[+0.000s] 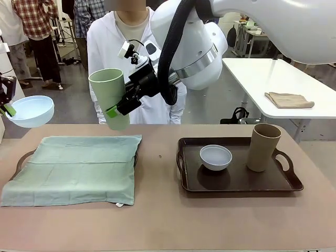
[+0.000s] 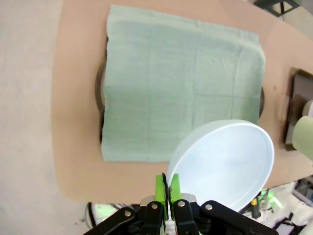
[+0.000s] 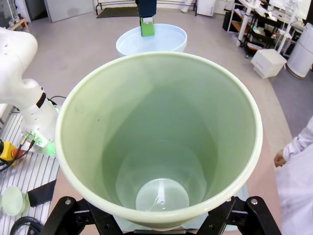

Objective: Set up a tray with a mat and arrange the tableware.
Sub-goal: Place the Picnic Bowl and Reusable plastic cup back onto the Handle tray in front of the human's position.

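Tableware is split between air and tray over the tan tabletop point(image 1: 157, 220). On the robot's right lies a dark brown tray point(image 1: 241, 190), which serves as the supply. On its left a second tray point(image 1: 21, 160) shows just its handles, because a pale green mat point(image 1: 79, 168) is spread flat over it. That looks like the prepared place for the pieces.

The light green tumbler point(image 1: 105, 86) hangs upright, mouth up, above the mat's far edge. The right arm has reached across the middle to carry it there. Keeping it upright should let it go down on its base. The tan tumbler point(image 1: 264, 147) stands on the brown tray, beside the greyish white bowl point(image 1: 216, 156).

The pale blue bowl point(image 1: 34, 110) is held high off the tabletop's left end, well apart from the tumbler. I judge this keeps the two arms clear of each other.

The right pincer point(image 1: 114, 109) is spread wide around the green tumbler's wall, gripping it from outside. The left pincer point(image 2: 167, 188) has its green pads pressed together on the blue bowl's rim, so the bowl hangs by its edge.
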Available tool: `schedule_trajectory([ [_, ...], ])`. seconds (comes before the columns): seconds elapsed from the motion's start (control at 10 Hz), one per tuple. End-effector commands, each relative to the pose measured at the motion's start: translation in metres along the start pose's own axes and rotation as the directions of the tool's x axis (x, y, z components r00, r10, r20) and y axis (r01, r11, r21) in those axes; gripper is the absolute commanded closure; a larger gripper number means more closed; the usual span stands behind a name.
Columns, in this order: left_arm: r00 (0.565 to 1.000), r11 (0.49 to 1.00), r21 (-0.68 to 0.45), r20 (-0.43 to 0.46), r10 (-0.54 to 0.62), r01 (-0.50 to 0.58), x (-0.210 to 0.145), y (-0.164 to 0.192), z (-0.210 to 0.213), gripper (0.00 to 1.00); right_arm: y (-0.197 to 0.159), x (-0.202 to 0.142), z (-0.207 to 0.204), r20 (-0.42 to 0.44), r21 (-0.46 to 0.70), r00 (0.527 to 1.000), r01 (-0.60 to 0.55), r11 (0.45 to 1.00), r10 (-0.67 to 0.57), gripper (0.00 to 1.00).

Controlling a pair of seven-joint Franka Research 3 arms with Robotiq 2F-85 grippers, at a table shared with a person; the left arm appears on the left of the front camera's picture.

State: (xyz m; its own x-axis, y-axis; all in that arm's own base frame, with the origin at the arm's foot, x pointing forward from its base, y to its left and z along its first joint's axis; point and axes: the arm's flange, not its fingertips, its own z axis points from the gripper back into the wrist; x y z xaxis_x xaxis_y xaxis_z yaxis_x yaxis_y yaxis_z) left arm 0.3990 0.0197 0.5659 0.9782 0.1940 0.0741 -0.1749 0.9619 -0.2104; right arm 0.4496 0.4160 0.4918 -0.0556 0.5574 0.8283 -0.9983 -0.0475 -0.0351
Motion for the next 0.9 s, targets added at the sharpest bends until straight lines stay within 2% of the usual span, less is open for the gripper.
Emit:
schedule_trajectory([
  [0.0, 0.999, 1.000, 0.013, -0.047, -0.006, 0.007, 0.009, -0.004, -0.024, 0.96, -0.014, -0.013, -0.018, 0.020, 0.068, 0.999, -0.029, 0.997, 0.028, 0.17],
  [0.1, 0.998, 0.999, 0.046, -0.055, -0.007, 0.010, 0.014, -0.011, -0.046, 0.96, -0.027, -0.025, -0.037, 0.039, 0.104, 0.998, -0.060, 0.993, 0.056, 0.17],
  [0.3, 0.997, 0.999, 0.039, -0.073, -0.022, 0.025, 0.027, -0.016, -0.074, 0.96, -0.049, -0.045, -0.066, 0.061, 0.127, 0.997, -0.064, 0.990, 0.057, 0.17],
  [0.8, 0.996, 0.998, 0.056, -0.094, -0.009, 0.014, 0.051, -0.007, -0.143, 0.96, -0.068, -0.089, -0.111, 0.066, 0.152, 0.998, -0.025, 0.988, 0.015, 0.17],
])
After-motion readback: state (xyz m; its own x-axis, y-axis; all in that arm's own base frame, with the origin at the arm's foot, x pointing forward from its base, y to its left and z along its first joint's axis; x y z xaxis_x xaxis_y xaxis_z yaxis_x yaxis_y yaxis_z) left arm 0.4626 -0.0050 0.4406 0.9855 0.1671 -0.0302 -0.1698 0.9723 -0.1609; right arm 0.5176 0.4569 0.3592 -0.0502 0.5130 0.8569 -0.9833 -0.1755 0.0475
